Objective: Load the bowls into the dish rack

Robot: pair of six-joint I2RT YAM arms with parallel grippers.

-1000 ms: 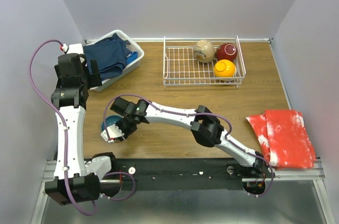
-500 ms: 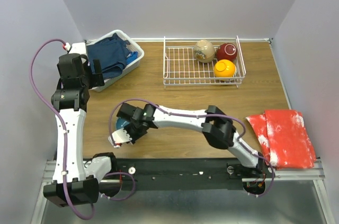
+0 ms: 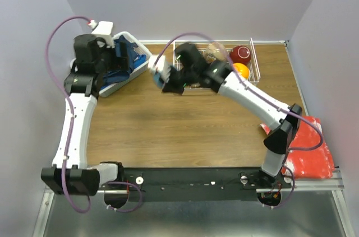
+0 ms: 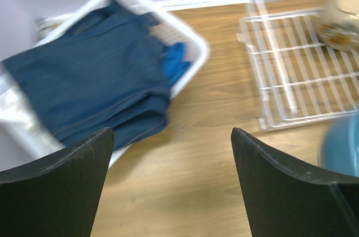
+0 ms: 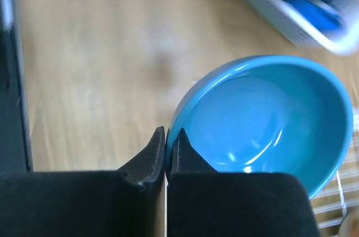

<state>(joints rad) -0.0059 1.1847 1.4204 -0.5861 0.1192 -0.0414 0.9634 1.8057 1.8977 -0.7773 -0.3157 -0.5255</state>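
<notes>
Bright even light, blurred wrist views (highlights in blue bowl (image 5: 263, 130))

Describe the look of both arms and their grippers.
The left arm and right arm are white links with black joint housings, each trailing a purple cable. The left gripper and right gripper have matte black fingers with tapered tips.

A wooden worktop (image 3: 168, 128) of warm brown grain fills the middle of the enclosure. Behind the worktop rises a plain, pale lavender-grey back wall (image 3: 190, 1). Matching side walls stand at the worktop's left (image 3: 22, 80) and right (image 3: 334, 35) and meet the back wall at the far corners. A thin pale strip (image 3: 272, 41) runs along the worktop's far edge. Along its near edge lies a black rail (image 3: 190, 178), and nearer still a dull grey metal sheet (image 3: 190, 219). The light is soft and even, with faint shadows on the wood.
</notes>
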